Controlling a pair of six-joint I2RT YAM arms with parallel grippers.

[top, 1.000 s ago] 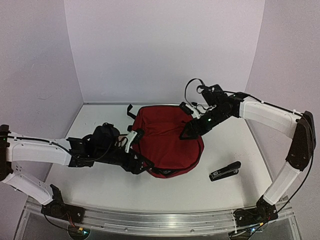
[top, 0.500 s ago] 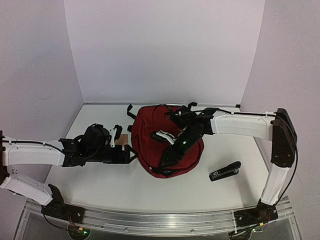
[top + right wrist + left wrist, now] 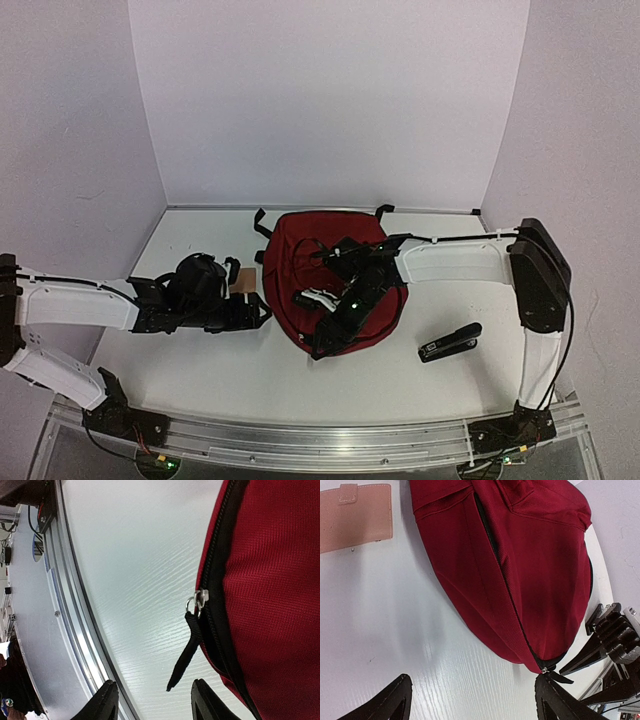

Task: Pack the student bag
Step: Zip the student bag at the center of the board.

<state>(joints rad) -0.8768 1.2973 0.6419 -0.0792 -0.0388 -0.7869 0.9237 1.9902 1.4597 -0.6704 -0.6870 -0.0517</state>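
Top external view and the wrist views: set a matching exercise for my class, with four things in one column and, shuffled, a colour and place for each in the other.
Things
1. student bag
2. stapler
3. wallet
4. zipper pull

Descriptions
A. pinkish tan, flat on the table on the left arm's side of the bag
B. dark red, mid-table
C. black, on the table on the right arm's side of the bag
D. black strap on a metal ring at the bag's edge

Pairs: 1-B, 2-C, 3-A, 4-D
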